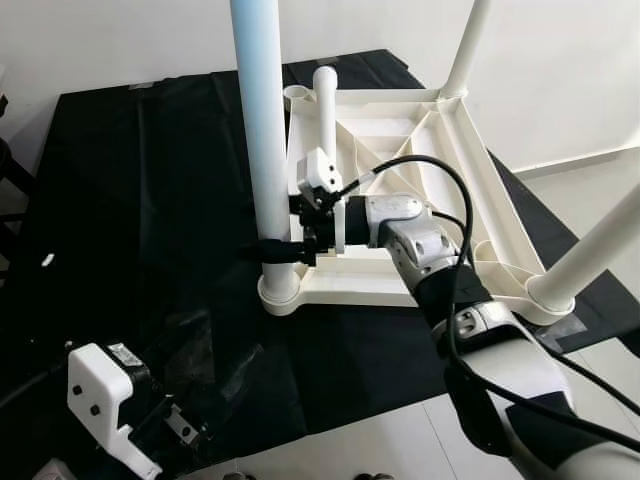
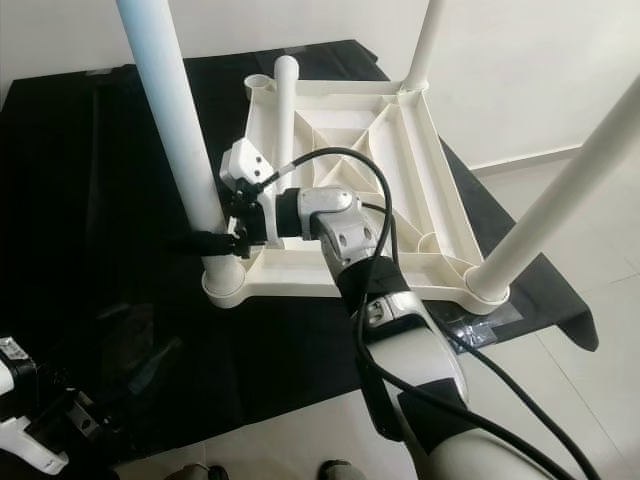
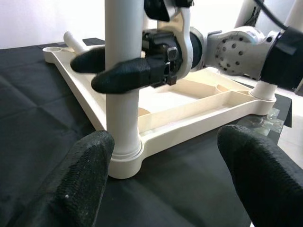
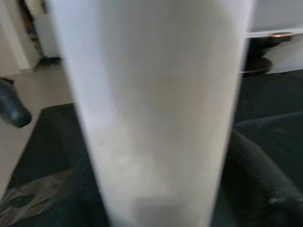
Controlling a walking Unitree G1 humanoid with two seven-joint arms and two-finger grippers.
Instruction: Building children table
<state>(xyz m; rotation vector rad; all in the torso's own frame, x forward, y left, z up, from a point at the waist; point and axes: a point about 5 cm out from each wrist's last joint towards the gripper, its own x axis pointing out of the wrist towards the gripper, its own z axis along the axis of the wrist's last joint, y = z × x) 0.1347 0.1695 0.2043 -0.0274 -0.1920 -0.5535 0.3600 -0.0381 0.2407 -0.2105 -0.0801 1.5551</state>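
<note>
Nearby, black sheet (image 1: 150,200) under tabletop (image 1: 400,130)

Floor (image 1: 380,440): pale tile. Work table: covered by a black sheet (image 1: 130,200). On the sheet an upturned white table (image 1: 400,150) is laid, top down.

Tabletop (image 1: 400,130) lies upside down on sheet (image 1: 150,200), sheet on work table. Legs stand in three tabletop corners: near-left leg (image 1: 262,130), near-right leg (image 1: 590,255), far-right leg (image 1: 468,45). Loose leg (image 1: 326,105) lies on tabletop by far-left corner socket. Wall (image 1: 560,70) behind tabletop.
</note>
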